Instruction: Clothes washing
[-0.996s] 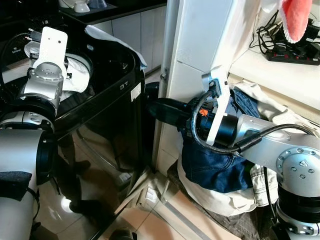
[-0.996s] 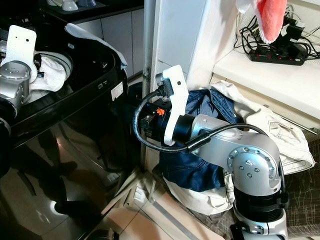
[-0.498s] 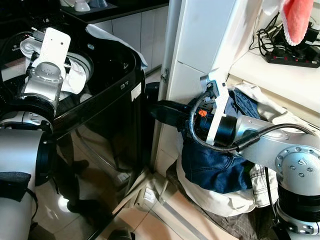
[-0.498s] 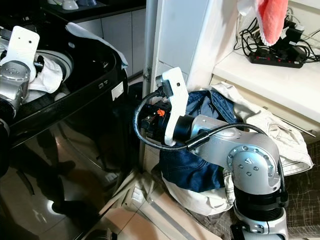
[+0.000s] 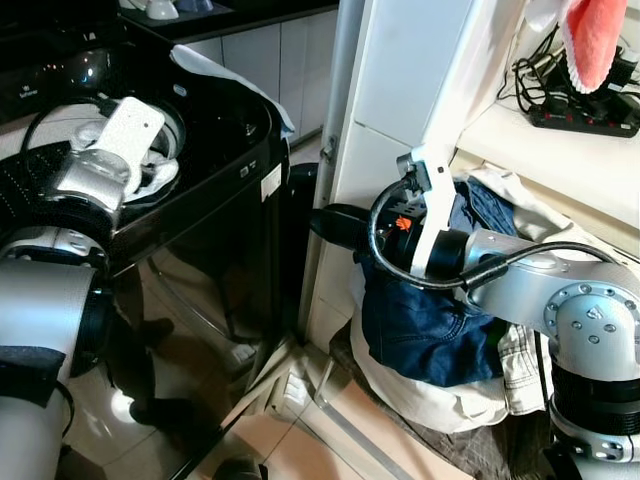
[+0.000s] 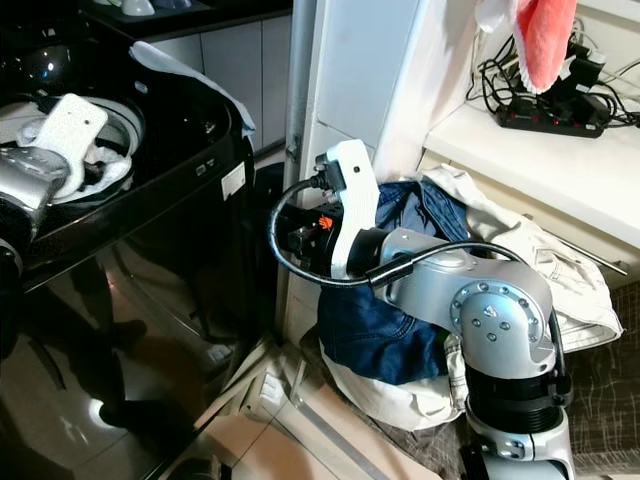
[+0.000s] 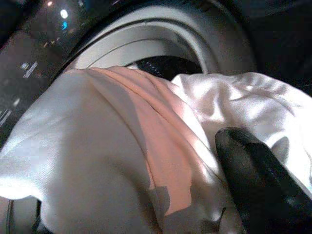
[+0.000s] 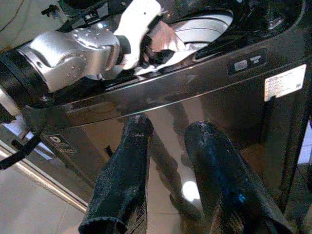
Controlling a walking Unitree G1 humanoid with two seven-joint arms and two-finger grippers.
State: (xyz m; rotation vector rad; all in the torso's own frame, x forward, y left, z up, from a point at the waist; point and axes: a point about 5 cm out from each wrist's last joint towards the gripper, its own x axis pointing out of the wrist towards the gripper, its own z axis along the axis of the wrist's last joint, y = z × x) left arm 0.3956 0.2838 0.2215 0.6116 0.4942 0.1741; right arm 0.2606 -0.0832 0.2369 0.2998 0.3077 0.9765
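A black top-loading washer (image 5: 230, 190) stands at the left, its round drum opening (image 7: 161, 36) lit pale grey. My left gripper (image 8: 155, 46) reaches down into that opening, shut on a white cloth (image 7: 97, 146) with a pink tinge; one black finger (image 7: 258, 170) lies on the cloth, which hides the other. The cloth bunches at the drum rim (image 5: 160, 172). My right gripper (image 8: 169, 126) hangs open beside the washer's glossy side wall, nothing between its fingers (image 8: 129, 165). Behind that arm, blue jeans (image 5: 430, 330) lie on a heap of beige laundry (image 5: 420, 405).
A white pillar (image 5: 400, 90) stands close between the washer and the laundry heap. A shelf at the right carries a power strip (image 5: 585, 110) with cables, and a pink cloth (image 5: 595, 40) hangs above. Another white cloth (image 5: 225, 75) drapes the washer's back corner. Tiled floor (image 5: 330, 440) lies below.
My left gripper has dropped from above the washer down into the drum opening, taking the white cloth with it. My right gripper has drifted slightly away from the washer.
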